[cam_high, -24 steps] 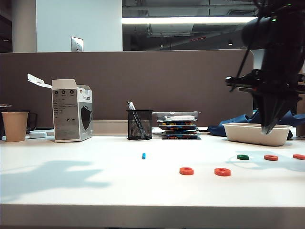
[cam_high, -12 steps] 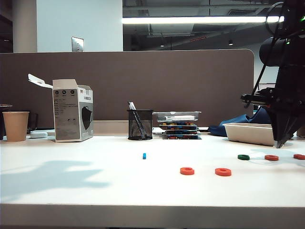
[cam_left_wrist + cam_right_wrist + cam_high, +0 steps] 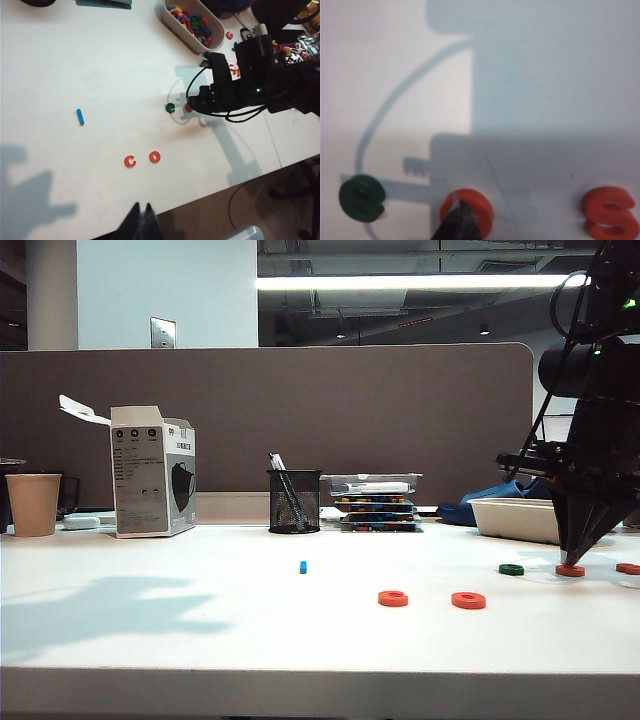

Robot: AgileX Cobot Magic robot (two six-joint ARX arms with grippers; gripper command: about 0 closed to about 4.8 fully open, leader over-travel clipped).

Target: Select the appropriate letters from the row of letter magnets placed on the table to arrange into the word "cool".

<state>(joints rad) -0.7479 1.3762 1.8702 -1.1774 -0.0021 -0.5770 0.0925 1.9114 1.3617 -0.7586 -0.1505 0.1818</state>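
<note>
On the white table [image 3: 200,630], a red-orange c [image 3: 130,161] and o [image 3: 155,157] lie side by side near the front, seen as two rings [image 3: 393,598] [image 3: 467,600]. The blue bar [image 3: 302,566] lies apart to their left. In the row at the right are a dark green e [image 3: 362,197], a red-orange ring [image 3: 479,204] and a red s [image 3: 609,212]. My right gripper [image 3: 462,209] is shut, its closed tips pointing down onto that ring's middle [image 3: 571,570]. My left gripper [image 3: 143,207] is shut, high over the table's front edge.
A white tray [image 3: 520,520] of mixed letters stands behind the row at the right. A mesh pen cup [image 3: 293,501], stacked boxes [image 3: 375,503], a white carton [image 3: 150,472] and a paper cup [image 3: 32,504] line the back by the brown partition.
My right gripper has come down from above the tray onto the red-orange ring beside the green letter. The left arm has not moved.
</note>
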